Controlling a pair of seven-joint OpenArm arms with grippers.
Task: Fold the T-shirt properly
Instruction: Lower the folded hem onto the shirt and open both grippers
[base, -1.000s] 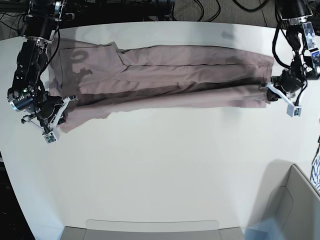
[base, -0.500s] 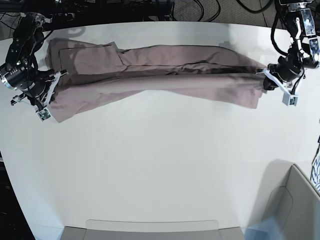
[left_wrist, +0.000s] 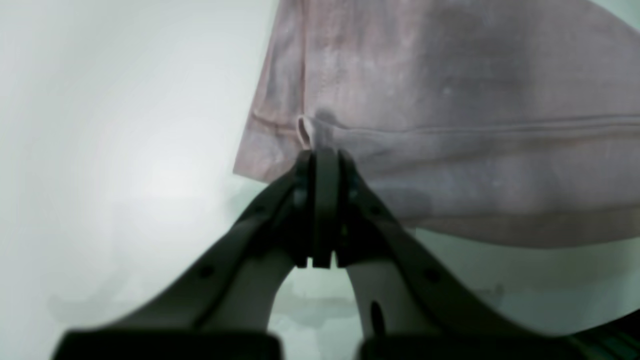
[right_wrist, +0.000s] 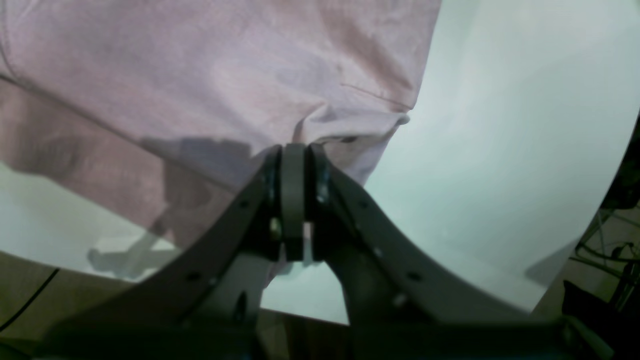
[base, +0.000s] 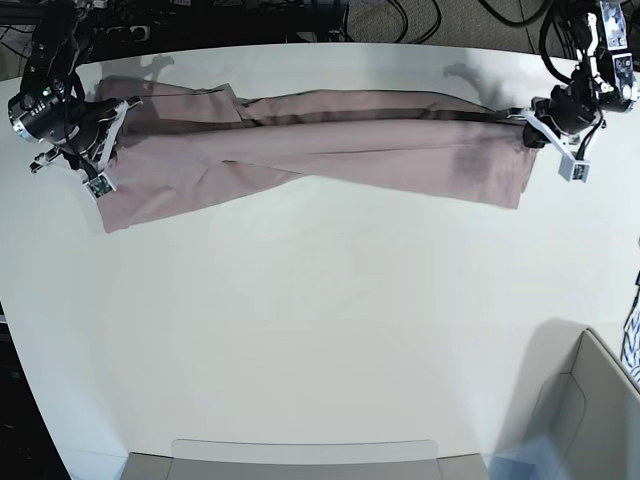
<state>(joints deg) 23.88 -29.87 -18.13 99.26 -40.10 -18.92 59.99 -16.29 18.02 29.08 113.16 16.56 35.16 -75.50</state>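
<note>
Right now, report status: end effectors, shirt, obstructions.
Left end effector shut on shirt edge. Right end effector shut on opposite end. Shirt stretched lengthwise across table. Nothing in the way.

T-shirt (base: 300, 150) = soft matt cloth, wrinkled; table (base: 320, 330) smooth w/ slight sheen; tools' fingers (left_wrist: 280, 210) matt dark plastic.

Mauve T-shirt (base: 320, 145) stretched lengthwise (wrinkled) across table.

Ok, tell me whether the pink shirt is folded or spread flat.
Folded lengthwise: the dusty-pink cotton T-shirt lies as a long, layered band, each end pinched by the left tool and right tool.
</note>
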